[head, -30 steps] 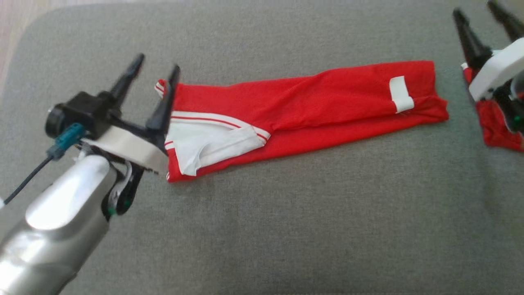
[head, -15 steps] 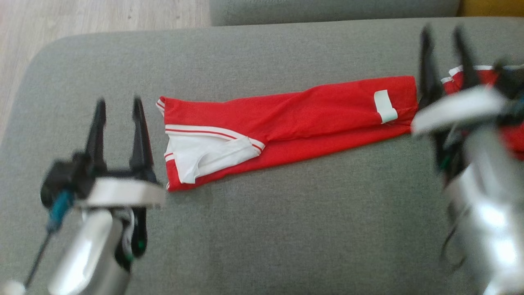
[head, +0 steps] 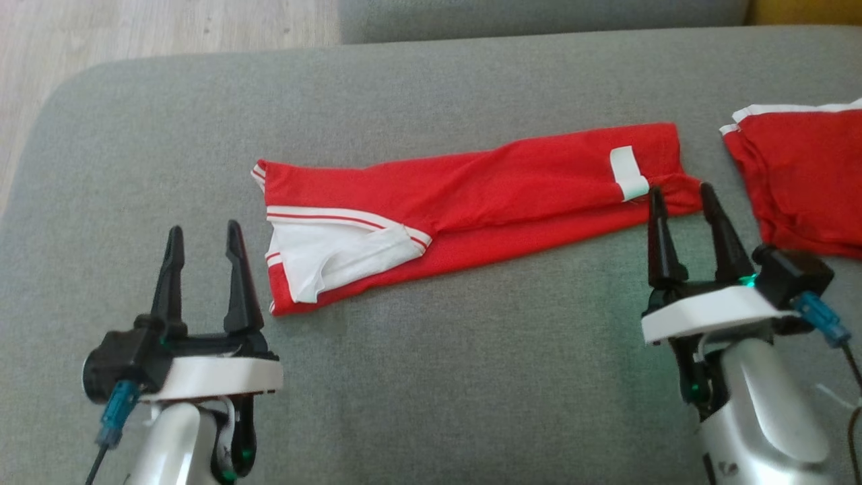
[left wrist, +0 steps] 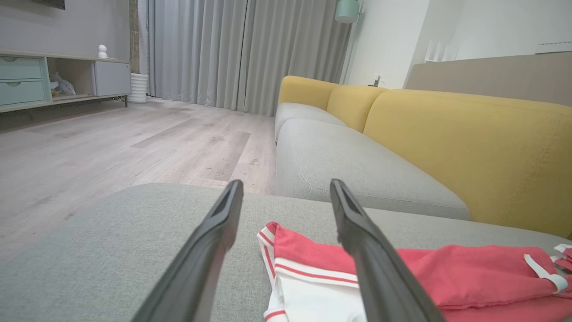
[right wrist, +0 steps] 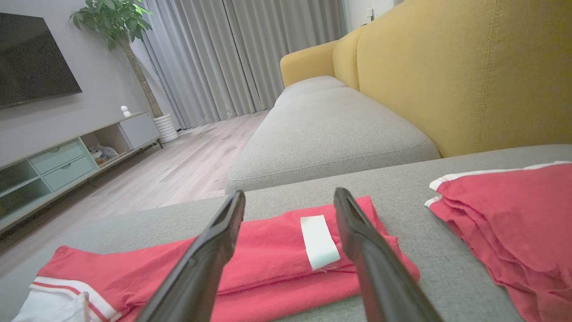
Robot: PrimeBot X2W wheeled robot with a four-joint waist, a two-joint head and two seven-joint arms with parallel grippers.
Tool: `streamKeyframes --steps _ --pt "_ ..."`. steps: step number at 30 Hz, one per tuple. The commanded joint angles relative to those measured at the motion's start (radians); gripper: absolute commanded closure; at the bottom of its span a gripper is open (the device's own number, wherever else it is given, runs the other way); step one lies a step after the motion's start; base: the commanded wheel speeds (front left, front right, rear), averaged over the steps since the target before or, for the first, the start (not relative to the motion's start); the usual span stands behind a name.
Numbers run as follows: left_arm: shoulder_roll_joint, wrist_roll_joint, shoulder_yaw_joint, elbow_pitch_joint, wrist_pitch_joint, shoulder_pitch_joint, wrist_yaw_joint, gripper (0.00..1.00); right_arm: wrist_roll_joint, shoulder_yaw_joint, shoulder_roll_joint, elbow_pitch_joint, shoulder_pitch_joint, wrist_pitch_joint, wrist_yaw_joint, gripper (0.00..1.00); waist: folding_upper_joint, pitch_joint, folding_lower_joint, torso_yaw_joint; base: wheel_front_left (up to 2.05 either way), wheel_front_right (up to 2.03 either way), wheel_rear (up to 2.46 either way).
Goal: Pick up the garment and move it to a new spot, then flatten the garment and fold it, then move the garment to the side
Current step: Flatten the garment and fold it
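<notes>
Our left tool (head: 204, 230) hangs released, its 2 fingers (head: 240, 283) spread and empty, just beside the white-trimmed end of the garment (head: 471, 202), which lies as a long red strip across the grey cushion (head: 431, 377). Our right tool (head: 681, 192) is released too, tips at the strip's right end. We see a second red cloth (head: 801, 182) further right.

I see the red garment (head: 485, 195) lying as a long folded strip across the grey cushion (head: 431, 377). My left gripper (head: 204, 229) hovers near its left end and my right gripper (head: 681, 190) at its right end, both spread and empty. A second red garment (head: 801, 182) lies far right.
</notes>
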Motion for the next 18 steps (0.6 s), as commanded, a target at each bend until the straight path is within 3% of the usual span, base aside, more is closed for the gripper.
streamKeyframes --steps 1,9,18 --pt "0.006 0.009 0.042 -0.028 -0.005 -0.036 -0.004 0.00 -0.008 0.020 0.000 -0.032 -0.042 -0.011 -0.001 0.00 -0.0001 0.008 0.0001 0.004 0.00 0.00 0.00" --pt "-0.034 0.065 0.062 0.001 -0.005 -0.082 -0.070 0.00 -0.131 -0.144 0.000 0.102 -0.168 0.025 -0.001 0.00 -0.0001 0.080 0.0001 0.039 0.00 0.00 0.00" --pt "-0.065 0.099 0.080 0.022 -0.005 -0.127 -0.115 0.00 -0.253 -0.368 0.000 0.349 -0.313 0.107 -0.001 0.00 -0.0001 0.148 0.0001 0.078 0.00 0.00 0.00"
